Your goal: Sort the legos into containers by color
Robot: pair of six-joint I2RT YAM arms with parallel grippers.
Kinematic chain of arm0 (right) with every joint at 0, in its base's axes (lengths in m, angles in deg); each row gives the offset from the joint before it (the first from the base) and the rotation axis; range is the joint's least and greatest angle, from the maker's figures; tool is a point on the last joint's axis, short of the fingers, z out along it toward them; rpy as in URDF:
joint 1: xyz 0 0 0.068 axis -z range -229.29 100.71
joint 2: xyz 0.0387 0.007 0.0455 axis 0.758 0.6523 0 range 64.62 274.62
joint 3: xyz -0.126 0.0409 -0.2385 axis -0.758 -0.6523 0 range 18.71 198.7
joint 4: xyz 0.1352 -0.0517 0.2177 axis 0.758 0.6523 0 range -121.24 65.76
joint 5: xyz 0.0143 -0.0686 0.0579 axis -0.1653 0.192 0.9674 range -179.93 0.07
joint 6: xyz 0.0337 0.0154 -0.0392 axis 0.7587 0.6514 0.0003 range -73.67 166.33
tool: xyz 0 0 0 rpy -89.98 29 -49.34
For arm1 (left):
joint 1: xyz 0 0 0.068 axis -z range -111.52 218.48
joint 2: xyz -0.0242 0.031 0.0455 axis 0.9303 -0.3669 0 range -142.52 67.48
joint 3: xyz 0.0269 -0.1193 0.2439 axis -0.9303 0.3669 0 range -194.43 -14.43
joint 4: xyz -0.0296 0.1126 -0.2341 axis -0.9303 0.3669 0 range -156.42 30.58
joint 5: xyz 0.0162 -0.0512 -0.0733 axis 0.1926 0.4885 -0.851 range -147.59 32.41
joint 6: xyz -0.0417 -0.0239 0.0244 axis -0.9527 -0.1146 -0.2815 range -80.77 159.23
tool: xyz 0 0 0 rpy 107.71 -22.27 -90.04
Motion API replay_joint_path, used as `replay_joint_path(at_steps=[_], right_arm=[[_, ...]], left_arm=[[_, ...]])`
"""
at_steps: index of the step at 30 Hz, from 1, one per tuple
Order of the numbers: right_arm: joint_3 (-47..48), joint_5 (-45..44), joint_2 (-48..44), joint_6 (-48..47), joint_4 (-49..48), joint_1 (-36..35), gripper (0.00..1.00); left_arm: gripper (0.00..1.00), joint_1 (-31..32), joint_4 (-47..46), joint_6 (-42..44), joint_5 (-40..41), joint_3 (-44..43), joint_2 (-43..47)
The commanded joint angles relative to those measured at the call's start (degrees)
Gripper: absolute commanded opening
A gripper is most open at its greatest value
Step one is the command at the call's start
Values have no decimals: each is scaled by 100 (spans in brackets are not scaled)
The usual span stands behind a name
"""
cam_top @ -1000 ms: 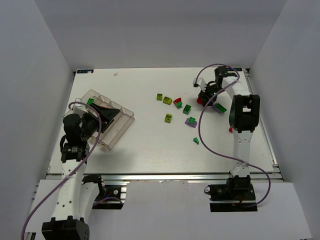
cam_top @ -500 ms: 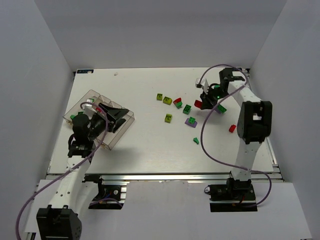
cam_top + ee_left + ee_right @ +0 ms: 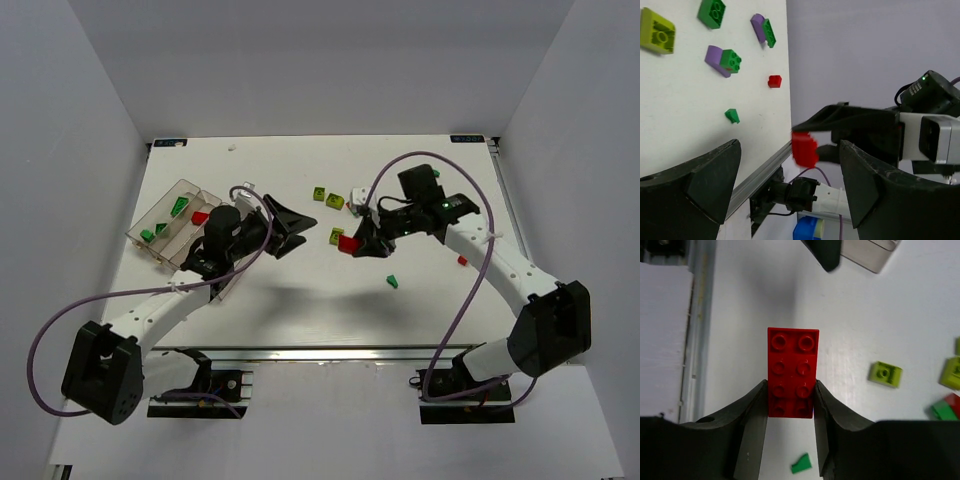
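Checking in on the lego sort: the right tool (image 3: pixel 352 243) is clamped on a red two-by-four brick (image 3: pixel 792 372), hanging above the bench (image 3: pixel 300 290) about mid-way across, well apart from the tray (image 3: pixel 154 209) on the left. The wrist view shows the fingers pinching the long smooth sides at one end, studs facing the camera, with the other half poking out past the tips.

The left tool (image 3: pixel 296 230) has its jaws spread wide with nothing in them, pointed at the brick from just beside it. Looks to me like a handover setup, but that's a guess.

Handling-wise, I'd say this thing is hard, stiff and super light, so crushing isn't a worry. The side walls look glossy though, so an end pinch like this could let it swivel. If the left tool takes it, the free end across those same flat sides seems the spot.

The tray already has a red piece (image 3: pixel 200 216) and some greens (image 3: pixel 178 207). A few yellow-green bricks (image 3: pixel 337 236) sit loose nearby.
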Motion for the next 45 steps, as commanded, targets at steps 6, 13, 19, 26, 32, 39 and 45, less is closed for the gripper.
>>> replay_joint_path(at_steps=[6,13,19,26,32,39,45], right_arm=[[61,-320,-44,947,-738,-720,0],[361,-584,325,1123,-870,-958,0],[467,-865,449,1281,-1019,-1054,0],[440,-892,387,1290,-1046,-1063,0],[291,-979,221,1202,-1010,-1063,58],[-306,-1569,-52,1492,-1388,-914,90],[-667,-1209,-377,1448,-1266,-501,82]], left_arm=[[86,465,-358,41,236,-289,-284],[76,772,-375,41,271,-298,-487],[69,869,-261,120,280,-386,-592],[40,931,3,243,315,-456,-785],[12,931,274,506,456,-692,-830],[0,528,3021,1631,1720,-1703,-707],[0,-718,4894,2712,3080,-2415,-715]])
